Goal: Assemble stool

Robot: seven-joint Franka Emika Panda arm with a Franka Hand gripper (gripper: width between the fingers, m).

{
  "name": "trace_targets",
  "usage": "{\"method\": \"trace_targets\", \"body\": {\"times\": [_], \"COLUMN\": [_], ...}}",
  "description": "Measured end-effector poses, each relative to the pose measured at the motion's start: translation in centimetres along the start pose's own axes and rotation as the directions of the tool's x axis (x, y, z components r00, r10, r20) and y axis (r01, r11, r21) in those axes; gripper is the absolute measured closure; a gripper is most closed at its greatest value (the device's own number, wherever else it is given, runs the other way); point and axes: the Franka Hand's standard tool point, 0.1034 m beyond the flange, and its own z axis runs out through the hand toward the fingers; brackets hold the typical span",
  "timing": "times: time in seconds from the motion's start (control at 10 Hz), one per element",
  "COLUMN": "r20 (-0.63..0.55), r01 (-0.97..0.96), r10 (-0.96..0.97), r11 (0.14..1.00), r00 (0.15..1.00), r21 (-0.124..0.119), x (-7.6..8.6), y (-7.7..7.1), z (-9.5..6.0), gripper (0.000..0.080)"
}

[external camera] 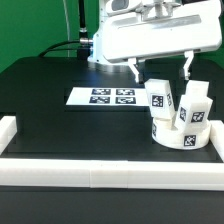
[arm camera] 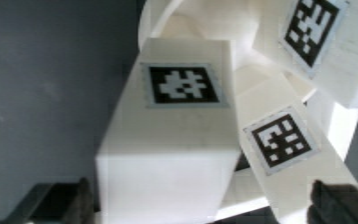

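The white round stool seat [external camera: 178,136] lies at the exterior view's right, near the front rail, with tags on its side. Three tagged white legs stand up from it: one [external camera: 160,97] toward the exterior view's left, two [external camera: 196,104] toward its right. My gripper [external camera: 161,72] hangs just above them, jaws wide open, fingers on either side of the leg tops. In the wrist view a tagged leg [arm camera: 172,120] fills the space between my gripper's [arm camera: 202,205] dark fingers [arm camera: 60,203], with gaps on both sides. A second tagged leg [arm camera: 282,140] leans beside it.
The marker board [external camera: 112,97] lies flat on the black table behind the seat, toward the exterior view's left. Long white border rails run along the front [external camera: 100,172] and at the left corner [external camera: 10,130]. A green wall stands behind.
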Motion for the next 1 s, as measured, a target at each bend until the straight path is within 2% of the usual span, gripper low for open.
{"method": "trace_targets", "body": {"times": [0.5, 0.8, 1.0], "r20": [0.021, 0.076, 0.082], "r01": [0.019, 0.042, 0.039], "r10": [-0.019, -0.042, -0.040], "r11": [1.000, 0.999, 0.999], "r00": [1.000, 0.996, 0.996], "r21": [0.000, 0.010, 0.010], "x": [0.6, 1.7, 1.8], "y": [0.2, -0.4, -0.3], "z": [-0.9, -2.8, -2.7], "gripper": [0.0150, 0.0150, 0.0150]}}
